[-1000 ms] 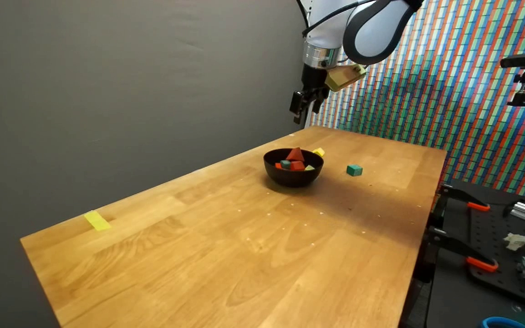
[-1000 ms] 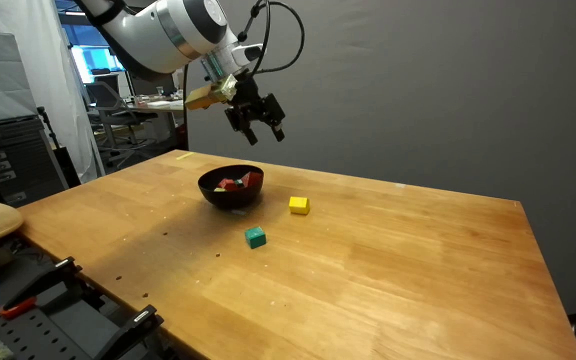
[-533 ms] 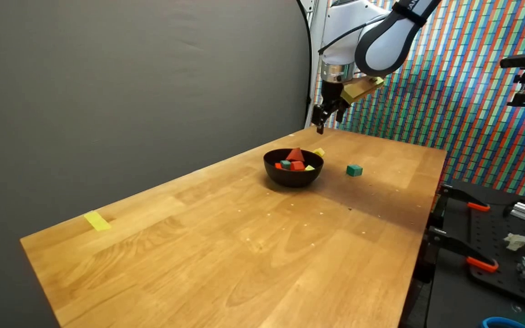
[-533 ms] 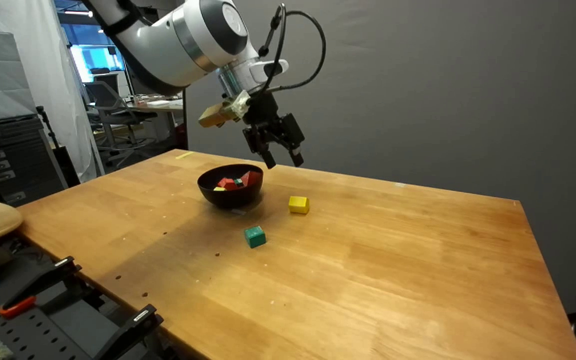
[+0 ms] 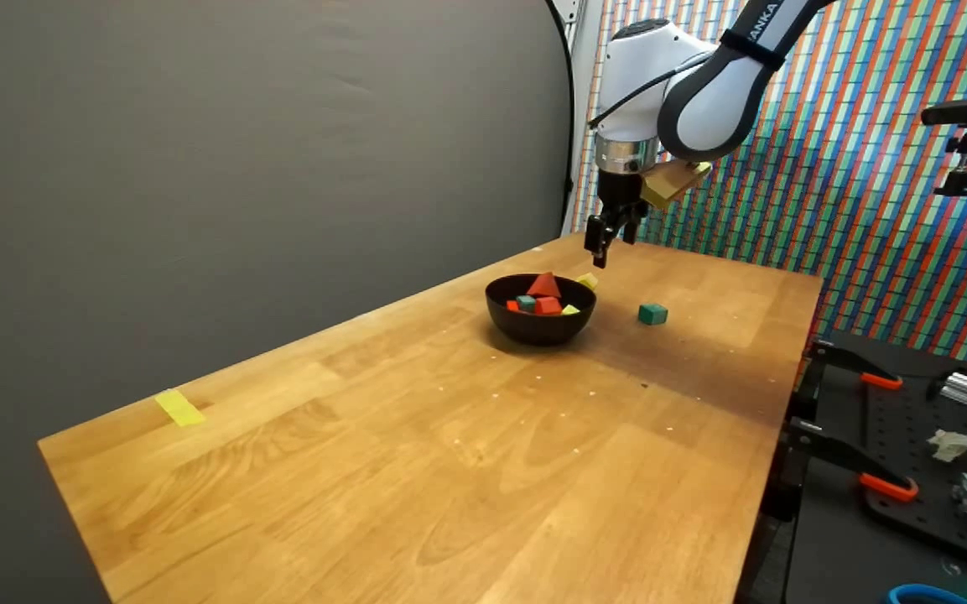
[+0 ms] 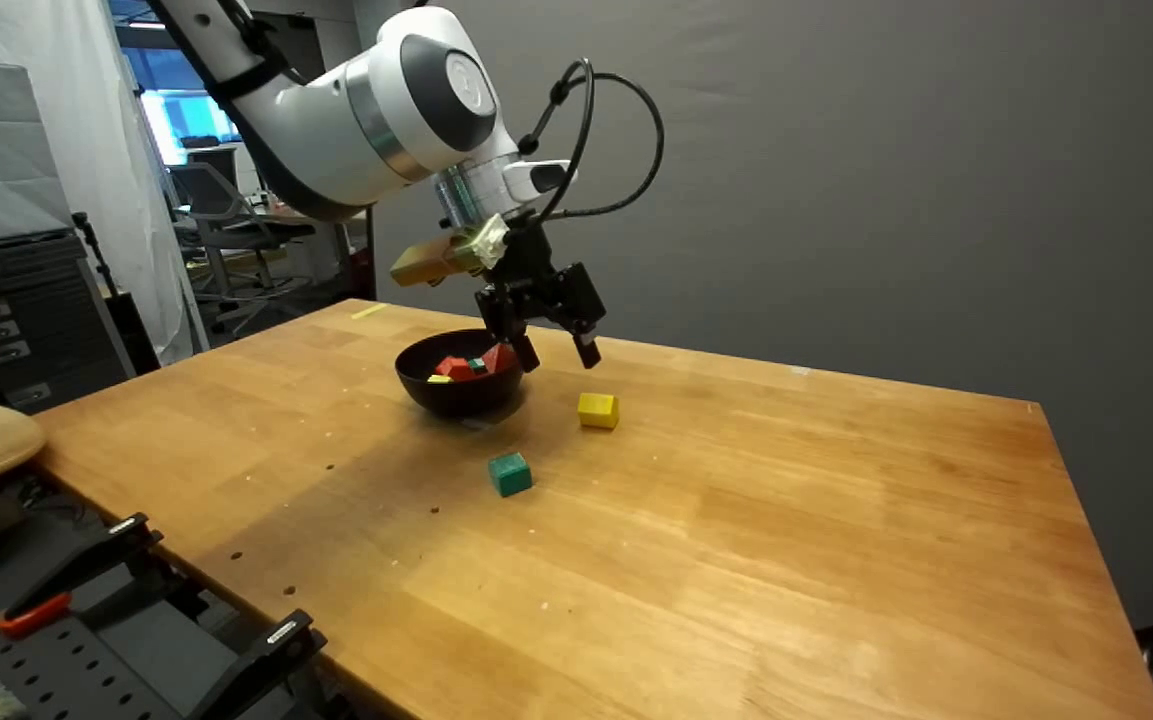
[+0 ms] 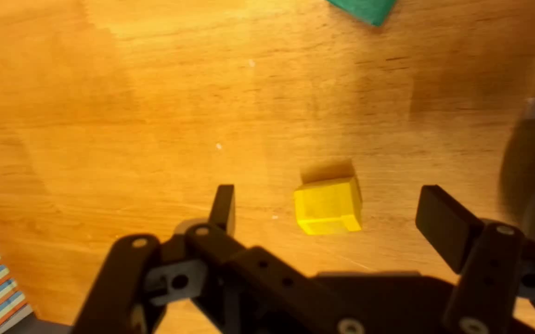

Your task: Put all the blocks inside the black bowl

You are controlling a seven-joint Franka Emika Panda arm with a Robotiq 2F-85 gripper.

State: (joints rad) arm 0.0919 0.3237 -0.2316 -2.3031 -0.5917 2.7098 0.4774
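Yellow block (image 7: 326,207), near a long table edge (image 6: 886,388), looks light, stiff — gripper (image 6: 559,360) spread, I'd pinch its flat sides!

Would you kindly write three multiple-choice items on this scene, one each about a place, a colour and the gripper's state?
1. Where is the pointed red block relative to the bowl?
A) Beside it
B) Inside it
C) Underneath it

2. Which colour is the block shown whole in the wrist view?
A) Red
B) Green
C) Yellow

3. In what state is the gripper?
A) Open
B) Shut, holding something
C) Shut, holding nothing

Key:
1: B, since both exterior views show it within the rim.
2: C, since all its visible faces are yellow.
3: A, since its fingers stand wide apart in the wrist view, clear of the yellow block.
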